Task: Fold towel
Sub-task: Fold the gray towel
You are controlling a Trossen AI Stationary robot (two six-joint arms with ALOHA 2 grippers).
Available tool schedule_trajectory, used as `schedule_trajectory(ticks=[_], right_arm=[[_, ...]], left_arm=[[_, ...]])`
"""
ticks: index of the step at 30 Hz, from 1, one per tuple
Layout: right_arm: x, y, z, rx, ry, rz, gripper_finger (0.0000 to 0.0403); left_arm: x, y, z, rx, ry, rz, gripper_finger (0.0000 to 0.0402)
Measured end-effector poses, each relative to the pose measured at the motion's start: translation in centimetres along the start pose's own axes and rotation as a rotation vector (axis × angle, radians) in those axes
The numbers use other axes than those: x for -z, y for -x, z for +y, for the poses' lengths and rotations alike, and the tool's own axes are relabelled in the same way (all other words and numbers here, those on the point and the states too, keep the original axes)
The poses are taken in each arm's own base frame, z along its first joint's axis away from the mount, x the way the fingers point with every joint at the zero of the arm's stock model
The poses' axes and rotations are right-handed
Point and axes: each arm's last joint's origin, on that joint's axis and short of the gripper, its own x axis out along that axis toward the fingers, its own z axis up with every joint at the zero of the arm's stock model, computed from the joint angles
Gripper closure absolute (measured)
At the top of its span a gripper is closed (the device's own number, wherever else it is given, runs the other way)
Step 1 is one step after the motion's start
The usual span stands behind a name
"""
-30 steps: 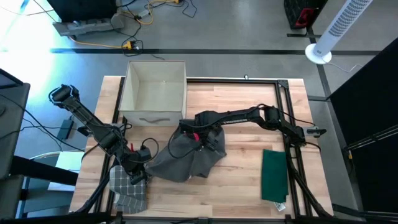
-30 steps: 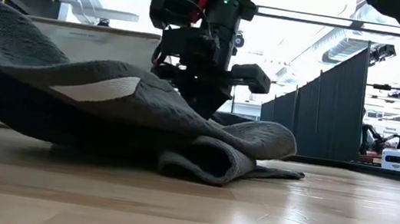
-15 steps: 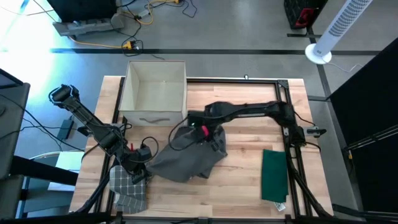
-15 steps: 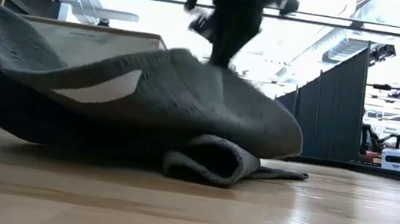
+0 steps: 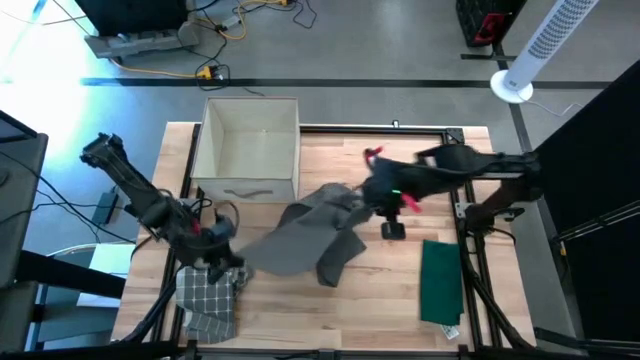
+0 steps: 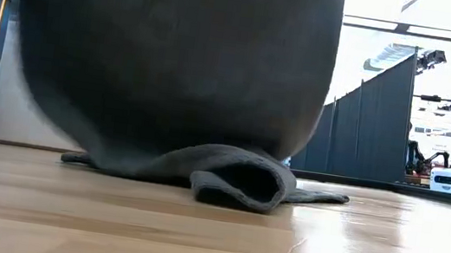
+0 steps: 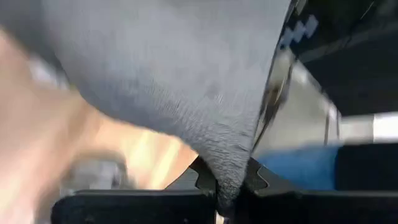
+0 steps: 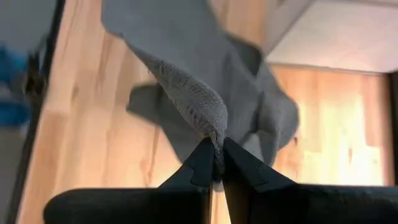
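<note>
A grey towel (image 5: pixel 300 235) stretches between my two grippers, and both are shut on it. My left gripper (image 5: pixel 232 262) has the end nearest the table's left edge. My right gripper (image 5: pixel 362 196) has the opposite end, right of the table's middle. In the low view the raised towel (image 6: pixel 173 58) fills most of the picture, and a rolled fold (image 6: pixel 236 179) of it rests on the table. In the high view one flap (image 5: pixel 335 262) droops toward the near edge. My left gripper pinches a tapering corner of the towel (image 7: pixel 225 177) between its two fingers. The cloth fans out wide beyond the fingers and is lifted off the table there. My right gripper pinches a bunched edge of the towel (image 8: pixel 214 146) between its two fingers. From there the cloth runs down and away as a thick ridge toward the part lying on the table (image 8: pixel 186 124).
A white open box (image 5: pixel 250 150) stands at the far left of the table. A checked cloth (image 5: pixel 205 300) lies at the near left corner, under the left arm. A folded green cloth (image 5: pixel 440 280) lies near the right edge.
My right gripper has gone up and toward the table's right edge, still shut on the towel. The towel, a crumpled heap before, is now pulled up and spread out between the two grippers. Only a fold stays on the table.
</note>
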Motion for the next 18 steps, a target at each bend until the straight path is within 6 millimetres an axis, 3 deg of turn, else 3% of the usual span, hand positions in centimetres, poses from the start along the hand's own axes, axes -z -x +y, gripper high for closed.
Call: schedule_trajectory(ticks=[6,10,18], right_arm=[[0.4,5.4,2.1,0.073,-0.108,-0.315,0.0396],[0.5,8.7,2.8,0.116,-0.119,-0.533,0.0396],[0.4,12.9,3.8,0.137,-0.046,-0.807,0.0396]], left_arm=[[-3.7,5.1,-2.0,0.062,-0.124,-0.314,0.0402],[-5.6,8.2,-3.4,0.105,-0.221,-0.419,0.0402],[-8.9,13.5,-6.4,0.246,-0.391,-0.631,0.0402]])
